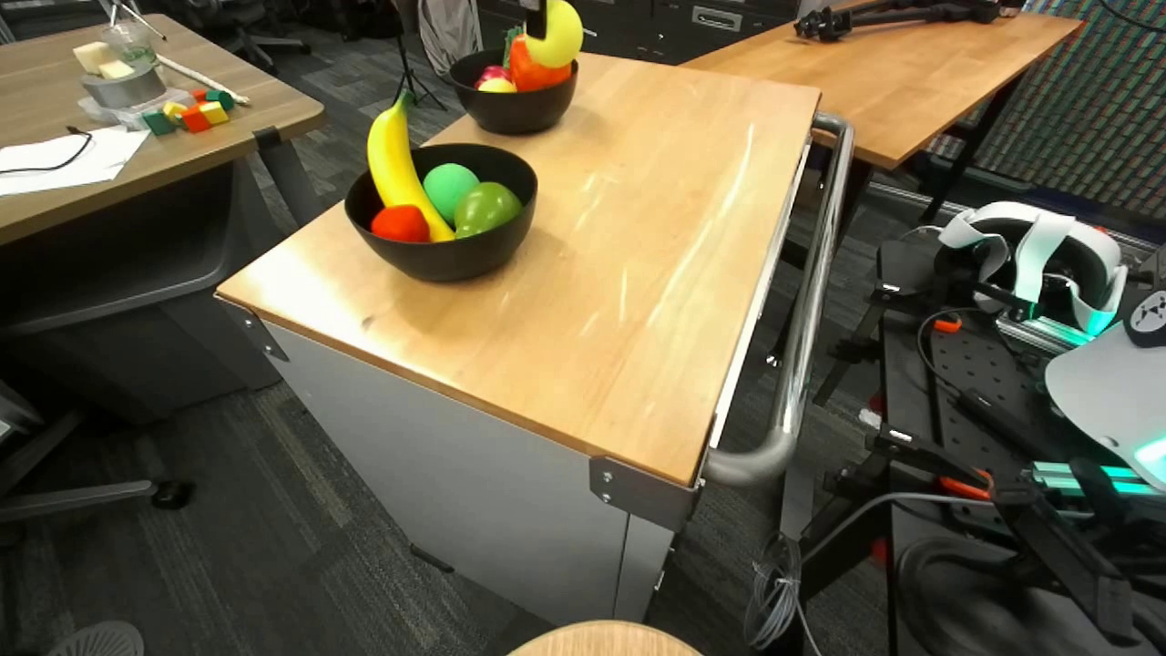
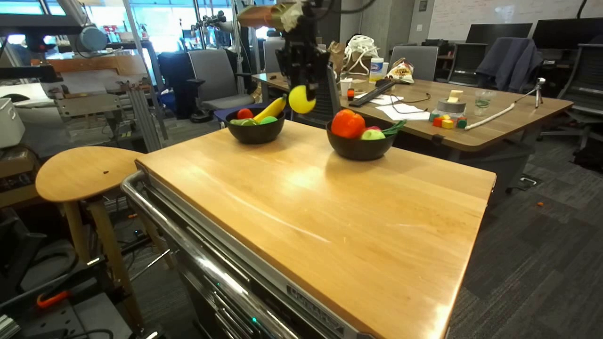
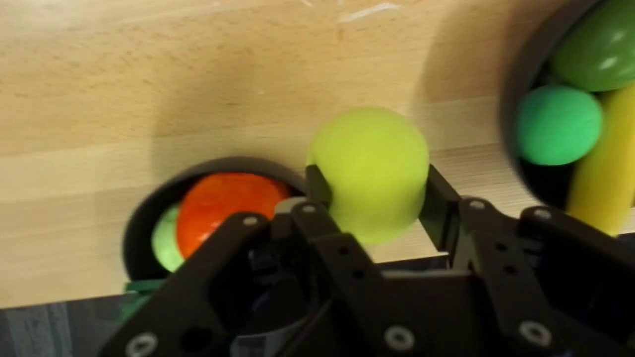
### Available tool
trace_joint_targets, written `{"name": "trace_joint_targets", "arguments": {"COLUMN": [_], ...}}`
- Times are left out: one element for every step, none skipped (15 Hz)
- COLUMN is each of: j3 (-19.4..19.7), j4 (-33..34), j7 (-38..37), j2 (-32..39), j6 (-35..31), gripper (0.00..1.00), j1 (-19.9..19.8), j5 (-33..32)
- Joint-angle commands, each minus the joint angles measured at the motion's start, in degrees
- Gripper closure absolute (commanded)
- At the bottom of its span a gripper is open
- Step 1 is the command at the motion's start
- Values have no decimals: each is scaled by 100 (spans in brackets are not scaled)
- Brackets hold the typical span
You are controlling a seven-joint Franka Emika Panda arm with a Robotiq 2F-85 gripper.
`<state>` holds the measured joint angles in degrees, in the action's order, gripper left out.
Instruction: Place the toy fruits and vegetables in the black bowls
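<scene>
Yellow-green plastic ball (image 3: pixel 369 166) is clamped in the black gripper (image 3: pixel 374 193), between the left round black bowl (image 3: pixel 139 238) and right round black bowl (image 3: pixel 529 58) (wrist view); probably best lowered right inside one before release.

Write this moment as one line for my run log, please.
gripper: closed on yellow-green ball | status: in air, not yet placed | black bowl: banana, mint-green ball, more | other black bowl: orange-red toy, more

Banana bowl (image 1: pixel 446 260): landmark, on desk (image 1: pixel 656 301).
Banana (image 1: pixel 393 159): inside banana bowl, beside three rounded toys (image 1: pixel 450 189).
Second bowl (image 1: pixel 512 114): on desk, behind banana bowl in an exterior view; further toys (image 1: pixel 536 76) inside.
Ball (image 3: pixel 369 166): in tool (image 3: pixel 377 191), above desk level, left of banana bowl in wrist view.
</scene>
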<state>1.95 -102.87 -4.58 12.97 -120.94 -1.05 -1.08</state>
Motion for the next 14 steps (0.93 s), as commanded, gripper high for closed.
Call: {"name": "trace_joint_targets", "arguments": {"j3": [-418, -538, -624, -684, -717, -727, -726, -713, -694, -675, -649, -629, -611, -605], "j4": [-38, 116, 284, 432, 553, 649, 727, 796, 864, 922, 963, 1003, 1005, 1014], "j7": [297, 386, 349, 314, 213, 178, 131, 143, 103, 100, 90, 118, 179, 245], "j2": [-354, -235, -104, 18, 149, 253, 337, 426, 509, 583, 624, 641, 595, 533], "j6": [-1, -77, -32, 26, 55, 101, 153, 152, 206, 257, 321, 423, 555, 711], "gripper": [78, 78, 78, 78, 78, 78, 78, 78, 78, 58, 29, 29, 27, 21], "j1": [401, 495, 586, 652, 722, 762, 802, 816, 827, 823, 828, 819, 807, 787], "j5": [-30, 35, 29, 16, -66, -108, -127, -125, -133, -150, -197, -225, -270, -266]}}
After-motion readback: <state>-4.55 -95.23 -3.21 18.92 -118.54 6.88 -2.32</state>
